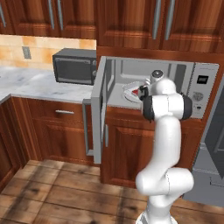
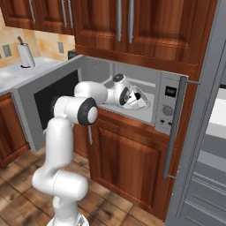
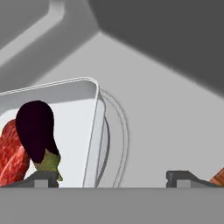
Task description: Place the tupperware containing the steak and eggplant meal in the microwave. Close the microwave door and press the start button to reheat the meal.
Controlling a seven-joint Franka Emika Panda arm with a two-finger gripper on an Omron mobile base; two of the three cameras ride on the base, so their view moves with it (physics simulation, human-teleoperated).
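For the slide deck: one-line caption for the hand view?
Open hand inside the microwave, beside the tupperware holding steak and eggplant.

light: even, soft | shadows: faint | focus: sharp (rendered, low detail)

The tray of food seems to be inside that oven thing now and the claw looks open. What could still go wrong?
The gripper is open but one fingertip is close to the tupperware rim, beside the eggplant and steak. Pulling back carelessly might drag the tray. The hand is inside the microwave, so it could bump a wall. The microwave door stands wide open; swinging it before the arm clears could hit the arm.
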